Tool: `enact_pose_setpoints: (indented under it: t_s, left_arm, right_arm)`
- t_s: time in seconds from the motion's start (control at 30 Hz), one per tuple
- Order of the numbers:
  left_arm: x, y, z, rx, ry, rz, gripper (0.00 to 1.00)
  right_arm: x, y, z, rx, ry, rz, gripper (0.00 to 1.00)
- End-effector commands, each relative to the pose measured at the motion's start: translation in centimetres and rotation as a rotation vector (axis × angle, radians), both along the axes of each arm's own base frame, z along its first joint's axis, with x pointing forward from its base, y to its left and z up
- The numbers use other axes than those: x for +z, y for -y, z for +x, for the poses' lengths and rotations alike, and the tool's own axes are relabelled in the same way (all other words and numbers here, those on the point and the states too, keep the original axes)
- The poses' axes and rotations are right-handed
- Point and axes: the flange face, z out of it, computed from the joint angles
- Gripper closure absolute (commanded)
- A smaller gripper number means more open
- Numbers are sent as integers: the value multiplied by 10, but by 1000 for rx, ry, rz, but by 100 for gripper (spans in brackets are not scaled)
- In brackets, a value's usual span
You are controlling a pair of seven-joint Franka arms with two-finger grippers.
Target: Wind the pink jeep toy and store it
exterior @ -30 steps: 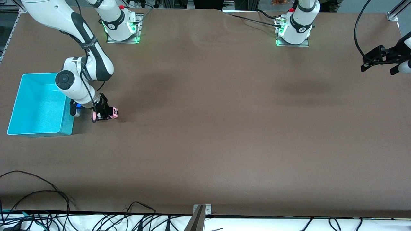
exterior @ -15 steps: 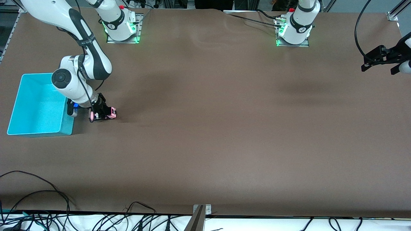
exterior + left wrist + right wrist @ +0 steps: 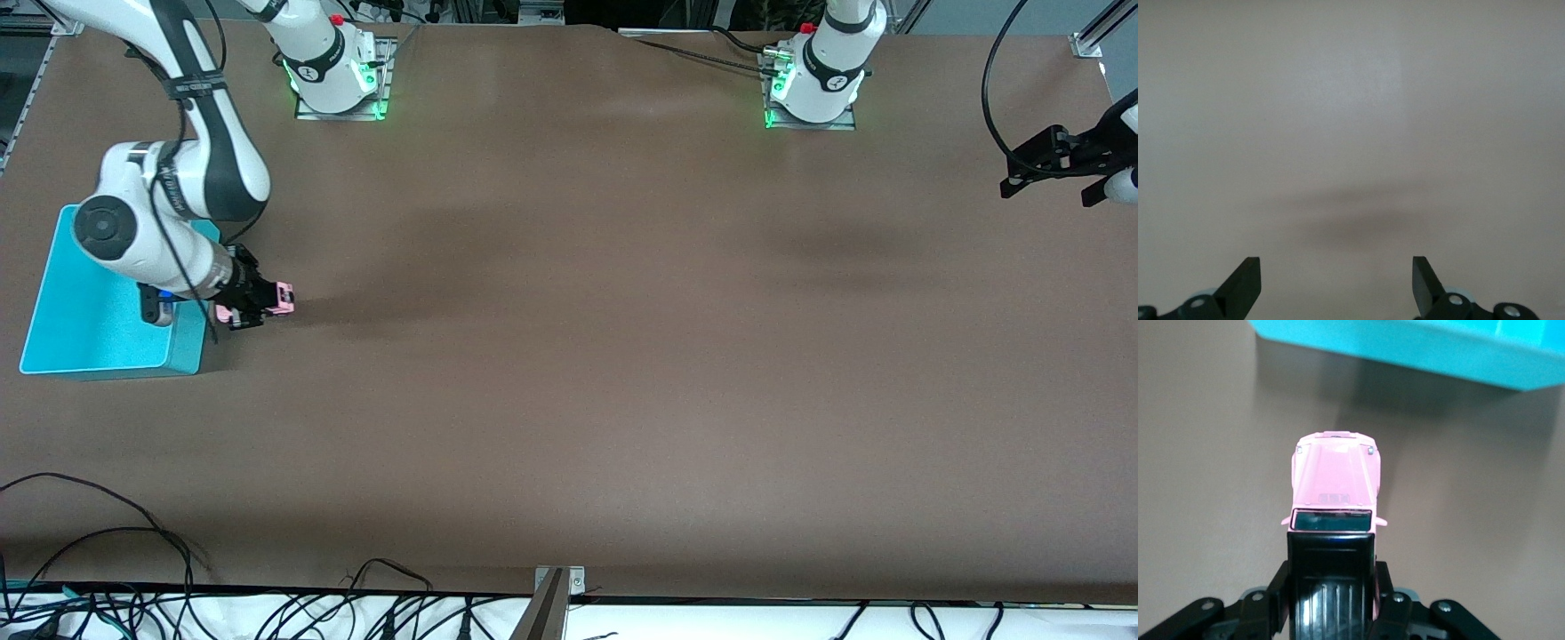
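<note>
Right gripper [image 3: 252, 308] fingers pinch pink jeep toy [image 3: 277, 298] beside turquoise bin [image 3: 53, 293]; left gripper [image 3: 1337, 283] fingers spread wide, empty.

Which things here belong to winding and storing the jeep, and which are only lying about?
Belong to the job:
- pink jeep toy, gripped by the right pincer beside the bin
- turquoise bin, at the right arm's end of the table

Lying about:
- cables along the table edge nearest the front camera
- left pincer, open, waiting over bare table

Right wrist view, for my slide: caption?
Right tool shut on the pink jeep, above the table near the turquoise bin.
</note>
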Motion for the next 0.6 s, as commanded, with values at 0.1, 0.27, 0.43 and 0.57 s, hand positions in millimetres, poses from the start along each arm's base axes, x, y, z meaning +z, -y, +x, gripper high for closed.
enact_pose_setpoints:
  t_s: [0.1, 0.27, 0.43, 0.57]
  left_arm:
    - [5, -1, 2, 10, -4, -9, 0]
    - [4, -1, 2, 10, -5, -9, 0]
    - [4, -1, 2, 10, -5, -9, 0]
    - [4, -1, 2, 10, -5, -9, 0]
  right_arm:
    - [38, 65, 10, 61, -54, -11, 77]
    - [47, 112, 7, 96, -54, -12, 77]
    - [48, 158, -3, 152, -59, -8, 77]
    - [46, 186, -11, 199, -73, -3, 76]
